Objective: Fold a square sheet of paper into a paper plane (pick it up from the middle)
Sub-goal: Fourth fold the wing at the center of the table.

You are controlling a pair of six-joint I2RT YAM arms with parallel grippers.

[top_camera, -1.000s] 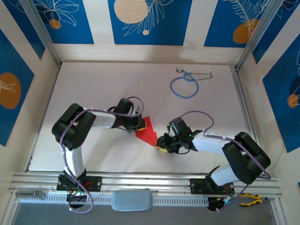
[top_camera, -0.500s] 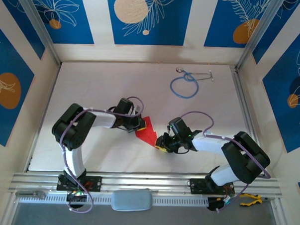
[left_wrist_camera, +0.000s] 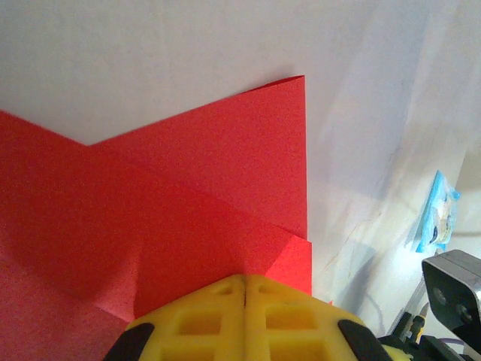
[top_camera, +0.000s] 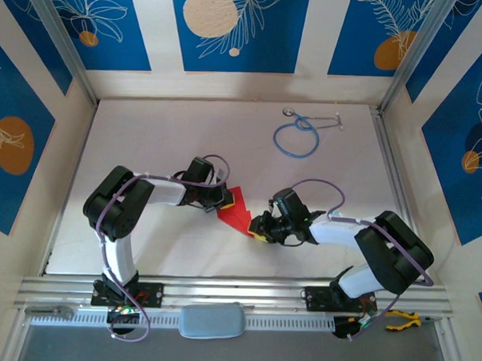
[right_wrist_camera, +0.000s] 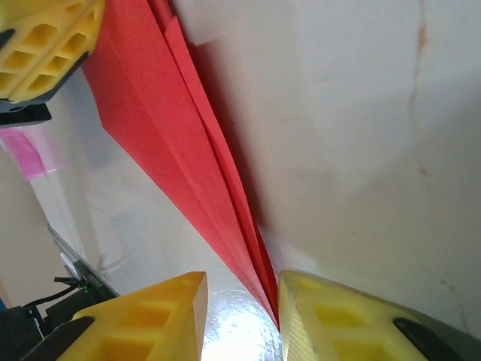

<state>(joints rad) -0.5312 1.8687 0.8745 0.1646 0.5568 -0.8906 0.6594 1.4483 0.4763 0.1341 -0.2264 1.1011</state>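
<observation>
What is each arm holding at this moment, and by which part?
The left fingers are shut on the folded red paper at its wide end. The right fingers stand apart around its pointed tip, gripping nothing.

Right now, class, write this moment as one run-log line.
stage: mid-fold | left gripper: shut on red paper | right gripper: open, paper tip between fingers | stethoscope: far side, apart

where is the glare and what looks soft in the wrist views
Right wrist: a blown-out glare patch on the table between the right hand's fingers; the folded red paper throws a dark shadow to its right. Left wrist: the left hand is close and soft, the paper edge crisp, the right side washed out.
</observation>
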